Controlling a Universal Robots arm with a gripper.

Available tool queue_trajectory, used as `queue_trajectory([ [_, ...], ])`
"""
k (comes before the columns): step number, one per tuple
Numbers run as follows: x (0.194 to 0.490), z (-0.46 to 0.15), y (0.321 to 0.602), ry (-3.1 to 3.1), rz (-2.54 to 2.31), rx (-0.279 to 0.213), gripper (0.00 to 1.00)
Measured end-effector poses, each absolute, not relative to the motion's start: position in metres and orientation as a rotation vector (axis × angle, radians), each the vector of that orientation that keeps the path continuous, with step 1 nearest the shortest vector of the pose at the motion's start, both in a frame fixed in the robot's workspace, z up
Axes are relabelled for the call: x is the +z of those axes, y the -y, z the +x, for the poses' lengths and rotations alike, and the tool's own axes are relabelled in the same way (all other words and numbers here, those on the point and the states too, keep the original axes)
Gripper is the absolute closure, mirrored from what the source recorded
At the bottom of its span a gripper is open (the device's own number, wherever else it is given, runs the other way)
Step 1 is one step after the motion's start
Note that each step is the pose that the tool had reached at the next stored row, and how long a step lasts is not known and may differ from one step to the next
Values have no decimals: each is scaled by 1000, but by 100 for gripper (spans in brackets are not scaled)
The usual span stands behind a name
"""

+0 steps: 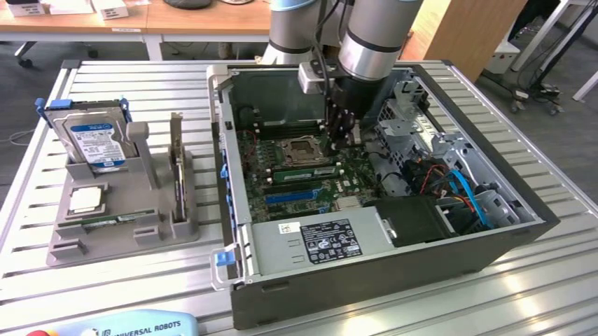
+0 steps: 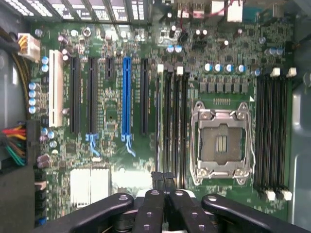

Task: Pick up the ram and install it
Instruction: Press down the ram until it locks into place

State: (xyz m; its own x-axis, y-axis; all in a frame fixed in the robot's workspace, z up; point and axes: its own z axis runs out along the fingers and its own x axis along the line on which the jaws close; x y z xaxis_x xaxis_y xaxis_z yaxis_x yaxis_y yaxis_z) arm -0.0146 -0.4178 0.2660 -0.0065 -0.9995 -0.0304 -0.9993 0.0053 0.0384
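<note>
tray: grey holder tray [image 1: 56, 245] at the exterior view's left, on the slatted table, well apart from my claw
hard drive: blue-labelled hard drive [image 1: 94, 140] standing at the back of the tray
processor: square silver processor chip [image 1: 84, 201] flat in its pocket
spare stick: second green memory stick [image 1: 105, 222] lying in the tray's front groove
case: open PC case [image 1: 374, 280], motherboard [image 1: 257, 150] facing up
socket: CPU socket [image 1: 301, 149], empty, latch frame down
ram: ram [image 1: 304, 170], the green stick lying along a slot just beside the socket; looks seated, but I can't tell if the clips have latched
slots: memory slots [image 2: 172, 121] run straight out from my fingertips in the wrist view
claw: my claw [image 1: 343, 136] is down inside the case, over the slot end nearest the exterior view's right; tips together, and I can't make out anything pinched between them
handling: I judge it light, stiff and thin, with smooth faces that could slip
fragility: chips and contact edge are delicate, and the board won't take bending or twisting
hold point: pinch the flat faces near the top long edge, mid-length, off the contacts
step: looks like seating, not picking
</note>
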Motion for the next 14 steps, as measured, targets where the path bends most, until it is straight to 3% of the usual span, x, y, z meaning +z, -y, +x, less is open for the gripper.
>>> queue_trajectory([
  [14, 266, 3, 418, 2223, 2211, -76, 90],
])
